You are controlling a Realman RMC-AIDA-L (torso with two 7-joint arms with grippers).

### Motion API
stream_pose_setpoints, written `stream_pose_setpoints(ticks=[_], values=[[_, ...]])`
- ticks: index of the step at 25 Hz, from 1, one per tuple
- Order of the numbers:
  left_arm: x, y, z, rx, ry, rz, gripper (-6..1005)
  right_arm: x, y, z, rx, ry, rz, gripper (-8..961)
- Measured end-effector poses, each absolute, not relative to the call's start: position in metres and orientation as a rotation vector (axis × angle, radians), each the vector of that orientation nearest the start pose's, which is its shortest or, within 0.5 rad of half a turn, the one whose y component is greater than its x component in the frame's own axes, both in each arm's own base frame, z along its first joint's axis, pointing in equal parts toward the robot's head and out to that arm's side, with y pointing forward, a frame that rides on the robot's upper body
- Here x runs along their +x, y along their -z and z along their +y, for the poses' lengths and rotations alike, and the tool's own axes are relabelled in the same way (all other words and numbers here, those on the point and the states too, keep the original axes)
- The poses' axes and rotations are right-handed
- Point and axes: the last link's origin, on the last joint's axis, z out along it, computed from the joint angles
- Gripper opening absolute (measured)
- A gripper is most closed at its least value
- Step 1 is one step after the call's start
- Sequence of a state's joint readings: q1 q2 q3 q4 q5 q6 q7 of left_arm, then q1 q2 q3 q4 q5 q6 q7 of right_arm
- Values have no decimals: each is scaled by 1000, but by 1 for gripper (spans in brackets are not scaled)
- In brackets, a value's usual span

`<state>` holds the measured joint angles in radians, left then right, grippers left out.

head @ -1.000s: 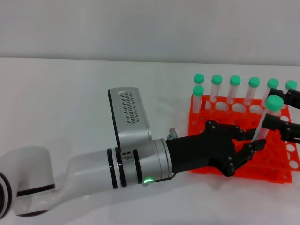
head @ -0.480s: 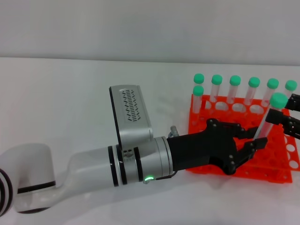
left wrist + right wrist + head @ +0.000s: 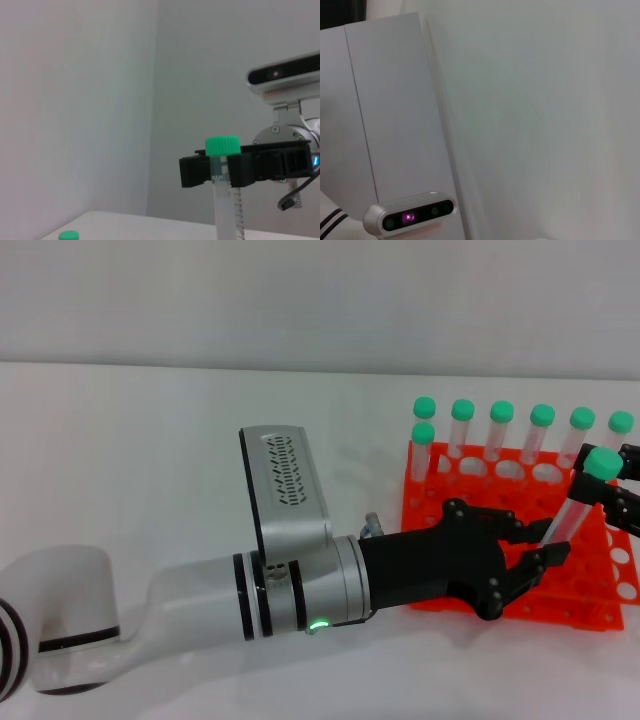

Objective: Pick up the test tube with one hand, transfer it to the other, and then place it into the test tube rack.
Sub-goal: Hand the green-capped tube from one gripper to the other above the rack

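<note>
My left gripper [image 3: 540, 558] reaches over the front of the orange-red test tube rack [image 3: 560, 612]. It is shut on the lower end of a clear test tube [image 3: 572, 512] with a green cap [image 3: 603, 462], which leans to the right above the rack. At the right edge, my right gripper [image 3: 622, 485] closes on the same tube just under the cap. In the left wrist view the test tube [image 3: 223, 210] stands upright, with the black fingers [image 3: 195, 170] of the right gripper closing around it.
Several more green-capped tubes [image 3: 501, 412] stand in the rack's back row, behind the held tube. The white table [image 3: 150, 460] stretches to the left of the rack. A pale wall rises behind. The right wrist view shows only wall and my left arm with its wrist camera [image 3: 410, 217].
The right gripper has drawn back toward the right edge. The tube's cap has followed it right and a little down, so the tube leans more. My left gripper crept slightly right.
</note>
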<state>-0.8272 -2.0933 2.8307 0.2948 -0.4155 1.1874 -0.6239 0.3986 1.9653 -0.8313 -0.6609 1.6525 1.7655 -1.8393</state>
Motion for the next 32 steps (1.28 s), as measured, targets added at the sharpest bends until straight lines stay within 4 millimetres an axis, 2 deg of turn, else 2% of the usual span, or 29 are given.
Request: stream_pose_setpoints(ticks=[16,32], values=[[-141,141,314,-2741,1078,-204,189,257,-67,304,-2552,-1167,399,245],[-141,142,312,-2733,1080,-167,192,256,-69,305,-2540,-1175,397,237]])
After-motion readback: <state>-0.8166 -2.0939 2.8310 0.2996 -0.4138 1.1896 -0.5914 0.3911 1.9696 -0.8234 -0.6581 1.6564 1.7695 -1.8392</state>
